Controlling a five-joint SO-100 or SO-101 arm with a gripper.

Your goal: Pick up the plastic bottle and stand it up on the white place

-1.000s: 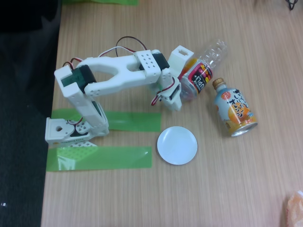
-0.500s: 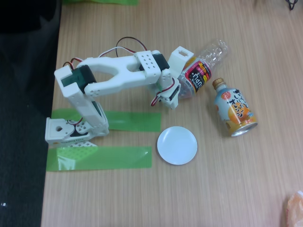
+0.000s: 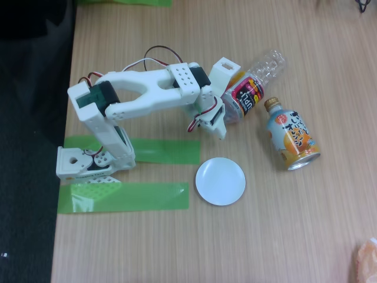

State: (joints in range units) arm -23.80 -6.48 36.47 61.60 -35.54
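Lowest in the frame we see a patch of something orange and pale (image 3: 366, 259) at the bottom right corner, too cut off to identify. Above it, left of centre, two green tape strips (image 3: 123, 197) lie on the wooden table (image 3: 306, 224), with the arm's white base (image 3: 88, 162) planted between them. The white plate (image 3: 220, 181) sits just right of the strips, near the middle, with nothing on it. To the right of centre an orange-and-pale-blue bottle-can (image 3: 289, 137) lies on its side, gold cap toward the upper left. Above the plate, the arm reaches rightward from its base, and the gripper (image 3: 227, 103) sits just left of the labelled lower part of the plastic bottle (image 3: 254, 82). Its fingers are about half open, not pinched on the bottle. The bottle lies tilted, its clear ribbed body pointing to the upper right, just upper left of the can and apart from the plate.
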